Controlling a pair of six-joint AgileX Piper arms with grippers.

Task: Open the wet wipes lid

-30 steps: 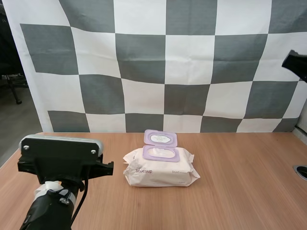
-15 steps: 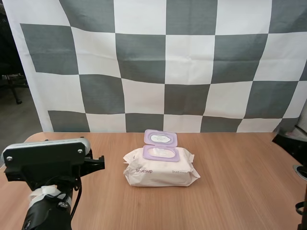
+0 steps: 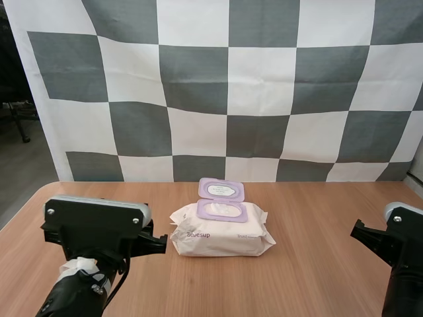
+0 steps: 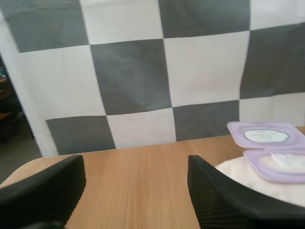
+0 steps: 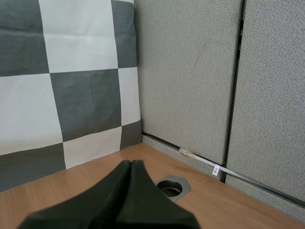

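A pale pink pack of wet wipes (image 3: 221, 236) lies in the middle of the wooden table (image 3: 310, 218). Its purple lid (image 3: 221, 190) stands flipped up behind the purple opening frame (image 3: 221, 211). My left arm (image 3: 98, 228) sits low at the table's left, short of the pack. My left gripper (image 4: 136, 164) is open, its ribbed fingers (image 4: 45, 188) wide apart over bare wood, with the pack (image 4: 248, 179) and raised lid (image 4: 264, 134) just beyond the right finger. My right arm (image 3: 396, 244) is at the right edge, well away from the pack. My right gripper (image 5: 131, 163) is shut on nothing.
A round metal cable grommet (image 5: 170, 185) is set into the table just past the right gripper's tip. Grey partition panels (image 5: 200, 81) close off the table's right side. Bare wood lies between each arm and the pack.
My right arm has come down from high at the upper right to well above the table at the right edge. My left arm dipped leftward, then shifted back right toward the pack. The pack stayed put.
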